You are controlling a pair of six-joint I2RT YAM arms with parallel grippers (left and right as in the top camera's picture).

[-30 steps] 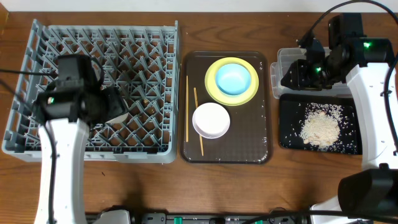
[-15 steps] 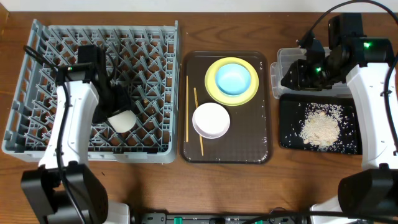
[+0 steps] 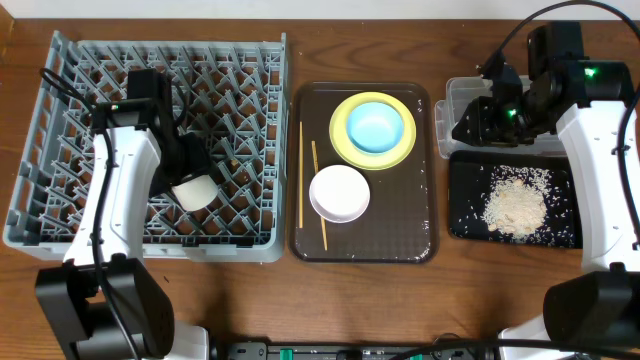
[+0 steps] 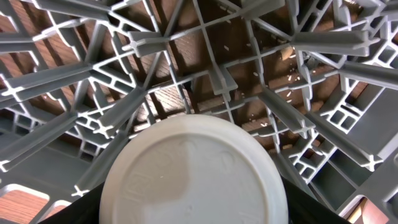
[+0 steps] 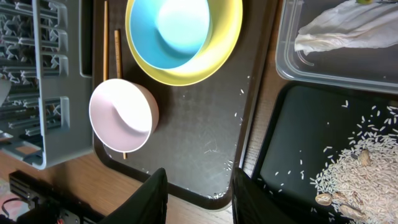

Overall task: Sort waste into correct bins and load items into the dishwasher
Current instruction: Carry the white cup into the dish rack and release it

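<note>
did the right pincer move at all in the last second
No. The right pincer hangs over the left end of the clear tub, just as it did a second ago.

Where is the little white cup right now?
From overhead, the cup is on the left side, inside the grey rack near its middle front, left of the brown tray.

Whole worktop [image 3: 300, 300] viewed straight down from overhead. Dish rack [image 4: 211, 81] seen very close from left wrist. Brown serving tray [image 5: 205, 124] shared by right wrist, overhead.
</note>
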